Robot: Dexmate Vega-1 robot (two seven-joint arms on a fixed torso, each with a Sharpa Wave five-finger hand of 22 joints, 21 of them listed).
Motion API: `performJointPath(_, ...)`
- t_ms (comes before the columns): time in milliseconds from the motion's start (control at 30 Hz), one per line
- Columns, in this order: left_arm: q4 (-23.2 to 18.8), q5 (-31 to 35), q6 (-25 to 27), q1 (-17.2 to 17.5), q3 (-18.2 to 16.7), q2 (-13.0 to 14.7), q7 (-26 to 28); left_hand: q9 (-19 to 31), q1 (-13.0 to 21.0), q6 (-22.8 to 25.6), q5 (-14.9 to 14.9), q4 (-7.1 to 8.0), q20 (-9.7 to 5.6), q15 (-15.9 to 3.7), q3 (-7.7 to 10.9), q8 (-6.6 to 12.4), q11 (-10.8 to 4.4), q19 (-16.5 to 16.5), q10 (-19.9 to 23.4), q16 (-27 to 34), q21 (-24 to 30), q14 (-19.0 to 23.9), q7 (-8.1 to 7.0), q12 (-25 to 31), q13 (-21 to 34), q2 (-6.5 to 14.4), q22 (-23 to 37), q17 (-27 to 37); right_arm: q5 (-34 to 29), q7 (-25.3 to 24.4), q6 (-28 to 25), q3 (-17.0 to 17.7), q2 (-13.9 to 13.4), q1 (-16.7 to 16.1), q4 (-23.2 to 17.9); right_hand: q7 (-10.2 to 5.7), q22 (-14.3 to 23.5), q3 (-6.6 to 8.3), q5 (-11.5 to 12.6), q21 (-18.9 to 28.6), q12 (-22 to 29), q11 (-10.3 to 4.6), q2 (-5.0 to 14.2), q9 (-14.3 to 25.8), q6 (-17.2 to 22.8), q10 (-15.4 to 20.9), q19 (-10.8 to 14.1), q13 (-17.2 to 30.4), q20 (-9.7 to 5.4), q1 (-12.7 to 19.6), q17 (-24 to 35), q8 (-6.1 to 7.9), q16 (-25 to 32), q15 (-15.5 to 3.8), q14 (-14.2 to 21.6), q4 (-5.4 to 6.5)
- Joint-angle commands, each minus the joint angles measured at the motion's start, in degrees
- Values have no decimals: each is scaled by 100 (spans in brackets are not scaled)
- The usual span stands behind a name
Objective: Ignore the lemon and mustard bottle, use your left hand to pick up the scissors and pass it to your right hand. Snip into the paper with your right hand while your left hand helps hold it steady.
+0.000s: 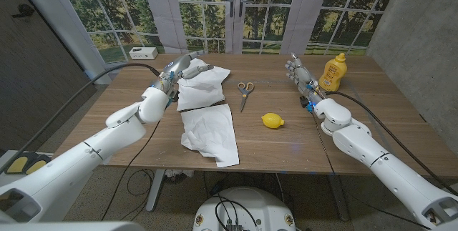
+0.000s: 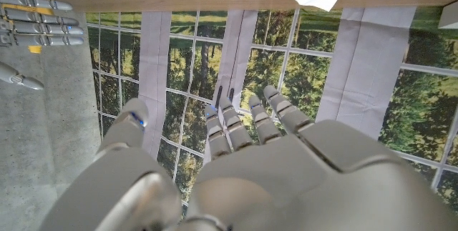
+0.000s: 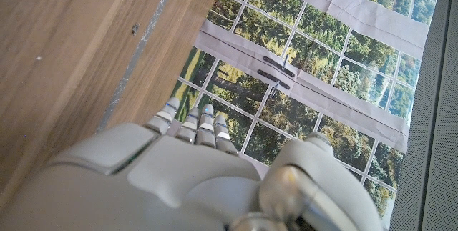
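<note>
2 sheets of paper [image 1: 209, 120] | scissors [image 1: 245, 91] untouched | left robot hand [image 1: 183, 67], right robot hand [image 1: 301, 77] (both empty, fingers extended)

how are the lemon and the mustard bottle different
The lemon is small, oval and lies on its side near the table's middle; the mustard bottle is taller, stands upright with a pointed cap, and sits at the far right by the right hand. The bottle carries a label; the lemon is plain. Both are yellow.

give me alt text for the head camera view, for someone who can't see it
Scissors lie untouched mid-table between white paper sheets and a lemon. The left hand is over the paper's far end; the right hand holds nothing beside a mustard bottle.
</note>
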Motion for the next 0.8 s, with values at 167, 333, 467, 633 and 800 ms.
performJointPath(167,95,1042,-88,-203,278,84,94,60,656,-495,116,25,-408,-924,311,-158,-112,-13,-44,7,22,-41,-143,-10,65,229,24,28,90,80,64,97,-128,-149,-82,-247,29,37,-42,8,4,26,38,18,578,72,-79,35,34,68,15,169,-11,11,-72,11)
performJointPath(333,87,1335,-18,-234,316,110,90,77,724,-409,130,13,-430,-947,271,-85,-133,-17,-50,20,22,-38,-133,-8,82,43,18,34,59,76,13,71,-153,-142,-107,-265,29,45,-56,4,5,30,45,19,767,83,-102,35,48,65,15,213,-10,11,-81,19)
performJointPath(467,91,1550,-4,-282,352,136,70,97,779,-273,180,31,-436,-966,216,-13,-142,-11,84,45,27,13,-140,46,99,-93,19,42,68,68,86,75,-96,-134,-56,-201,29,63,-85,10,45,14,52,22,1269,200,-116,36,30,59,14,332,-7,14,-93,35)
performJointPath(633,100,1744,10,-372,414,126,-38,102,799,-233,210,47,-466,-974,191,4,-158,2,158,75,33,99,-140,79,120,-120,21,52,72,209,6,25,-148,-44,-8,-415,28,84,-105,11,85,-64,56,22,1325,329,-130,32,-6,75,7,286,-12,-238,-100,36)
performJointPath(800,140,1953,-36,-526,521,122,-209,113,830,28,263,63,-475,-985,142,102,-165,-4,177,63,32,86,-136,88,153,-140,23,66,104,297,28,18,-132,30,84,-383,28,91,-109,8,75,-48,58,22,1282,316,-144,29,-45,83,4,251,-28,-244,-142,35)
